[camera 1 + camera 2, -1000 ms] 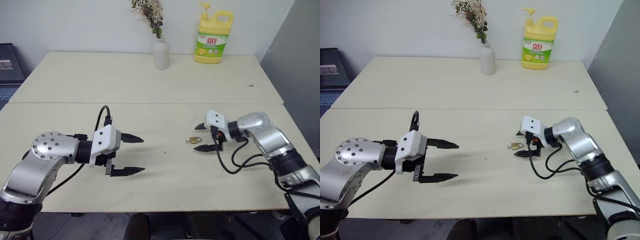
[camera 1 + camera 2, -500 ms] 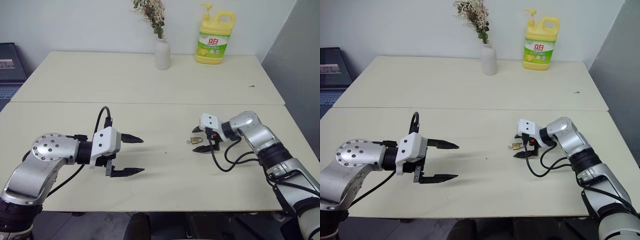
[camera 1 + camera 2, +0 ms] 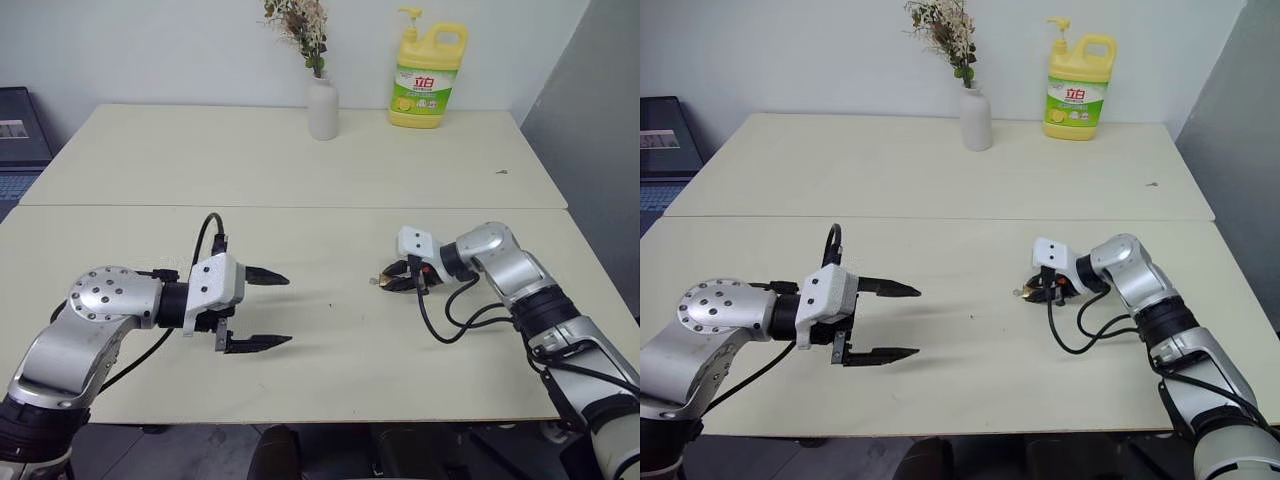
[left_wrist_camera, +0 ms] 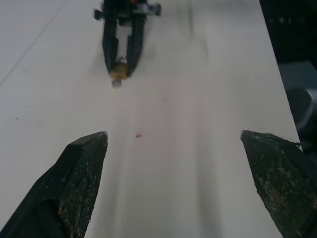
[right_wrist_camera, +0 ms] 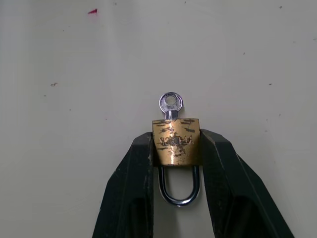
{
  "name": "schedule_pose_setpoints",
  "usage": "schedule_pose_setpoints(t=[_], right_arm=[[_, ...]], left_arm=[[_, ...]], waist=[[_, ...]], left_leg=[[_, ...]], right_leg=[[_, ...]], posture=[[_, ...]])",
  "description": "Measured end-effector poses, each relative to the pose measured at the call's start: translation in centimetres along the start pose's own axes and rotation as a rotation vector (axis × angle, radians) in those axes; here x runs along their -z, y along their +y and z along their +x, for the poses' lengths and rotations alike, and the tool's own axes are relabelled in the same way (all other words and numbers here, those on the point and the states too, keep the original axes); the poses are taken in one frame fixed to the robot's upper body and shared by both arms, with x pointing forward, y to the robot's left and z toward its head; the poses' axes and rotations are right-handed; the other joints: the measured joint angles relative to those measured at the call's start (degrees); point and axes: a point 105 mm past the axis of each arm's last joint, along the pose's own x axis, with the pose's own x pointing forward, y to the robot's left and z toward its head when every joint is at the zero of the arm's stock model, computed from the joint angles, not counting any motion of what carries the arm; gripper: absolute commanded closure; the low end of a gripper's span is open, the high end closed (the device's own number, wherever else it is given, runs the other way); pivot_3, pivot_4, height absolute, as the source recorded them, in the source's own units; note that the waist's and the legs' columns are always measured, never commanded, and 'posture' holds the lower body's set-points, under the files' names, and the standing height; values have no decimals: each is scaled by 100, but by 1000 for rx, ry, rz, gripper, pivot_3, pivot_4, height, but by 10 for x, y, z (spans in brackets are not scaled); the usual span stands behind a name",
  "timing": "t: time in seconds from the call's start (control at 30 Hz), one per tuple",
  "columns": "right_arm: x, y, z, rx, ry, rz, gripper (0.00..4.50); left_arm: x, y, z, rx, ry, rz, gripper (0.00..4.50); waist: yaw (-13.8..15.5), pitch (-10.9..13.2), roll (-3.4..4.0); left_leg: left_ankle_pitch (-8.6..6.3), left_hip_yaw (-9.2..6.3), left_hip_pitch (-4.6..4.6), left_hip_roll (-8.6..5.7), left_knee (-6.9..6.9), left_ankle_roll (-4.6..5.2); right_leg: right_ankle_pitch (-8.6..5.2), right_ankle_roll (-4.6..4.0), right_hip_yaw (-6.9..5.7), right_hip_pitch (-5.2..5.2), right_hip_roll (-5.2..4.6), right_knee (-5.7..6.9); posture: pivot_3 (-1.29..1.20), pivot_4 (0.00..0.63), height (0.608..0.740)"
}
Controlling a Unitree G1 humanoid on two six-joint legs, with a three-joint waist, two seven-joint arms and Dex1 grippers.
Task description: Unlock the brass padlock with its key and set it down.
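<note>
The brass padlock [image 5: 176, 141] lies on the cream table [image 3: 330, 380], right of centre. My right gripper [image 5: 177, 136] is shut on it, one black finger [image 5: 133, 173] pressing each side of its body. Its silvery shackle [image 5: 178, 196] sits between the fingers, pointing back toward the wrist. The key [image 5: 171, 104] sticks out of the body's far end, its round head free. In the head view the padlock [image 3: 384, 281] shows as a small speck at the right gripper [image 3: 392, 281] tips. My left gripper [image 3: 286, 310] hovers open and empty over the table's left half, pointing toward the padlock [image 4: 118, 74].
A white vase with dried flowers [image 3: 322, 105] and a yellow soap bottle [image 3: 427, 85] stand at the table's far edge. A seam [image 3: 300, 207] crosses the table. A dark device [image 3: 15, 130] sits off the left side; a grey wall [image 3: 590, 150] stands at the right.
My right gripper's fingers have closed from wide open onto the padlock's body. The left gripper has stayed open and in place.
</note>
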Motion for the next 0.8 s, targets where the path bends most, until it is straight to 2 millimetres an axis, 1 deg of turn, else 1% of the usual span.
schedule_pose_setpoints(t=[0.07, 0.13, 0.2, 0.27, 0.37, 0.43, 0.53, 0.57, 0.6, 0.67, 0.73, 0.8], right_arm=[[0, 2, 0, 13, -11, -6, 3568], [0, 3, -3, 19, -8, -16, 3568], [1, 7, -10, 41, -9, -35, 3568], [0, 16, -22, 69, -28, -63, 3568], [-12, 31, -36, 116, -54, -128, 3568], [-19, 38, -42, 158, -64, -174, 3568], [-27, 45, -45, 228, -77, -232, 3568], [-29, 46, -45, 269, -65, -266, 3568], [-32, 43, -47, 346, -46, -326, 3568], [-43, 35, -54, 490, -27, -459, 3568], [-53, 31, -60, 589, -27, -561, 3568], [-58, 30, -62, 659, -43, -605, 3568]], left_arm=[[0, 1, 2, -7, -18, -48, 0], [0, 1, 2, -13, -14, -58, 0], [-1, 4, 2, -18, -14, -64, 0], [-3, 8, 1, -28, -15, -67, 0], [-3, 14, 1, -36, -26, -90, 0], [-6, 16, 1, -31, -41, -102, 0], [-8, 20, 0, -34, -53, -117, 0], [-8, 22, 0, -34, -53, -121, 0], [-7, 24, -1, -35, -54, -125, 0], [-7, 29, -2, -46, -54, -127, 0], [-12, 31, -1, -47, -67, -113, 0], [-16, 33, 1, -46, -88, -109, 0]], waist=[[-2, 0, 0], [-2, 0, 0], [2, 0, 0], [37, 0, 1], [54, 1, 1], [51, 1, 1], [18, 0, 1], [11, 1, 1], [9, 1, 1], [8, 1, 1], [11, 0, 0], [18, 0, 0]], left_leg=[[0, -4, 0, 0, 0, 0], [0, -5, 1, -1, 0, 0], [0, -8, -1, -1, -1, 0], [0, -13, -4, -3, -1, 0], [0, -17, -5, -4, -2, 0], [0, -18, -4, -4, -1, 0], [0, -18, 1, -4, 0, 0], [0, -18, 3, -4, 0, -1], [0, -17, 1, -4, 1, -1], [1, -17, 1, -5, 2, -1], [1, -15, 1, -6, 2, -1], [1, -15, 0, -6, 2, -1]], right_leg=[[0, 0, -2, 0, 0, 2], [0, 0, -2, 0, 1, 3], [0, 0, -5, 0, 1, 3], [-1, 0, -9, -1, 0, 3], [-2, 1, -11, -1, 0, 3], [-3, 4, -12, 0, 1, 4], [-15, 25, -9, 0, 2, 11], [-16, 26, -9, 0, 2, 13], [-16, 27, -8, -3, 2, 18], [-17, 27, -8, -5, 2, 21], [-17, 27, -6, -4, 2, 21], [-17, 27, -7, -4, 2, 21]], posture=[[0, 150, 740], [0, 150, 740], [0, 150, 740], [0, 150, 740], [0, 150, 740], [0, 150, 740], [0, 150, 740], [0, 150, 740], [0, 150, 740], [0, 150, 740], [0, 150, 740], [0, 150, 740]])
